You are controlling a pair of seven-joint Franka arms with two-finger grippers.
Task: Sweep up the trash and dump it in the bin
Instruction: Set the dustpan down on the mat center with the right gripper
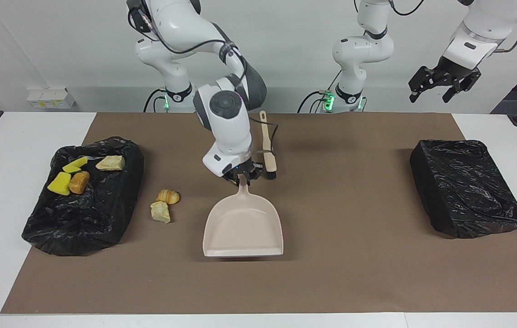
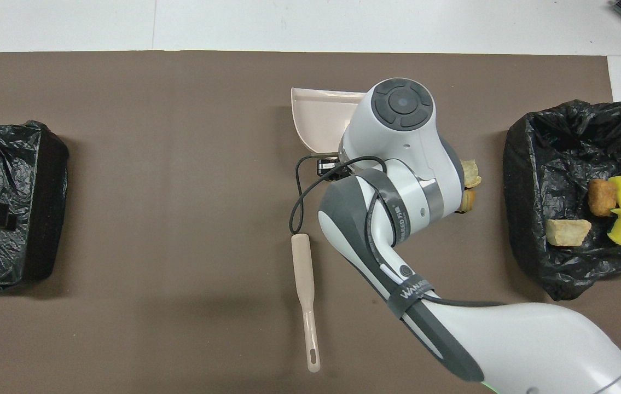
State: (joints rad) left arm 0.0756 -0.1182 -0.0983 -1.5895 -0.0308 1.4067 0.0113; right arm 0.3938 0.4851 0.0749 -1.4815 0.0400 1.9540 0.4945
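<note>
My right gripper [image 1: 241, 176] is shut on the handle of the beige dustpan [image 1: 243, 228], whose pan slopes down to the mat with its lip farthest from the robots. From above, the right arm covers most of the dustpan [image 2: 315, 120]. Two tan lumps of trash [image 1: 167, 196] [image 1: 160, 212] lie on the mat between the dustpan and the bin [image 1: 103, 218] at the right arm's end. This black-lined bin [image 2: 529, 180] holds yellow sponge chunks [image 1: 59, 183] and brown lumps [image 1: 79, 182]. The beige brush [image 1: 267, 146] lies nearer the robots. My left gripper [image 1: 442, 86] waits open, high above the left arm's end.
A second black-bagged box [image 1: 465, 187] sits at the left arm's end of the brown mat [image 1: 354, 273]. White table shows around the mat. The brush [image 2: 305, 295] lies with its handle toward the robots.
</note>
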